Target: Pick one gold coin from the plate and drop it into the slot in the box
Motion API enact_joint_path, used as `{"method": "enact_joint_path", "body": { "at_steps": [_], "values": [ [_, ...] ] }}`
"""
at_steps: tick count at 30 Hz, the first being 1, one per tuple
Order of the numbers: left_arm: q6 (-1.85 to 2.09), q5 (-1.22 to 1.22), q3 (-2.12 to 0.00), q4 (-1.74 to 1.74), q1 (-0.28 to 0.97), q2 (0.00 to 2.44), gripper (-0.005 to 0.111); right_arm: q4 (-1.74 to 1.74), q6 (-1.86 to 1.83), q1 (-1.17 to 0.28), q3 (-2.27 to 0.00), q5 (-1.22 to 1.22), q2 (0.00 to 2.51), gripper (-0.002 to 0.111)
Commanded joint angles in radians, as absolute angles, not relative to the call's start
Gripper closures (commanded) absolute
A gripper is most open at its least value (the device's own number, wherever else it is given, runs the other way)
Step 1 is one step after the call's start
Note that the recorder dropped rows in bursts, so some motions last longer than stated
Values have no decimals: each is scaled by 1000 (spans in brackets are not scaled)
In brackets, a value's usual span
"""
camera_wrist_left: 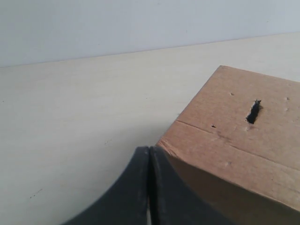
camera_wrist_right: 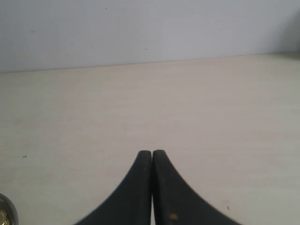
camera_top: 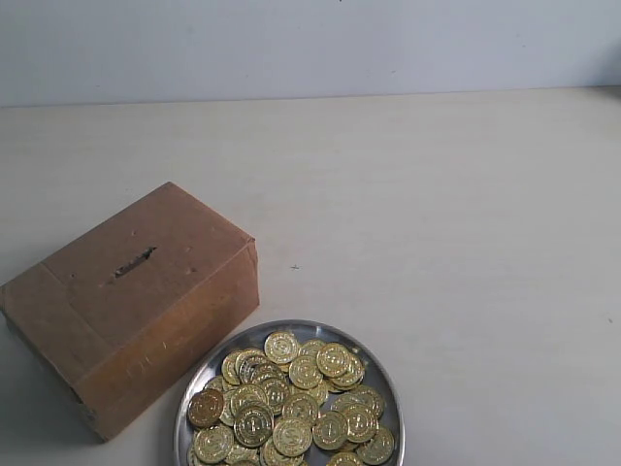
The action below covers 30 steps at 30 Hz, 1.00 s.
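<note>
The brown cardboard box (camera_top: 136,306) lies at the left of the exterior view, its dark slot (camera_top: 133,262) on the top face. Right of it the silver plate (camera_top: 380,371) holds several gold coins (camera_top: 291,398) in a heap. Neither arm shows in the exterior view. In the left wrist view my left gripper (camera_wrist_left: 149,149) is shut and empty, just off a corner of the box (camera_wrist_left: 243,140), whose slot (camera_wrist_left: 254,111) shows. My right gripper (camera_wrist_right: 152,152) is shut and empty over bare table. The plate's rim (camera_wrist_right: 10,210) with a coin (camera_wrist_right: 3,218) peeks in at that view's corner.
The pale table (camera_top: 437,214) runs back to a light wall (camera_top: 310,44). The plate is cut off by the near edge of the exterior view.
</note>
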<state>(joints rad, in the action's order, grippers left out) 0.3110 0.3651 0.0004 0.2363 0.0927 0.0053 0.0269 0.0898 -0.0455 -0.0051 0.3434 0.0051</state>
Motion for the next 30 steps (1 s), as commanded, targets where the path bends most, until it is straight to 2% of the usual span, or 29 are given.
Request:
{"method": "enact_joint_path", "body": {
  "at_steps": [1,15,30],
  "values": [
    [307,357,0,248,89,0,107,28,81,-46,0,341,0,108],
    [307,359,0,248,89,0,107,24,81,-46,0,335,0,108],
    [307,360,0,248,89,0,107,103,103,-46,0,87,0,108]
  ]
}}
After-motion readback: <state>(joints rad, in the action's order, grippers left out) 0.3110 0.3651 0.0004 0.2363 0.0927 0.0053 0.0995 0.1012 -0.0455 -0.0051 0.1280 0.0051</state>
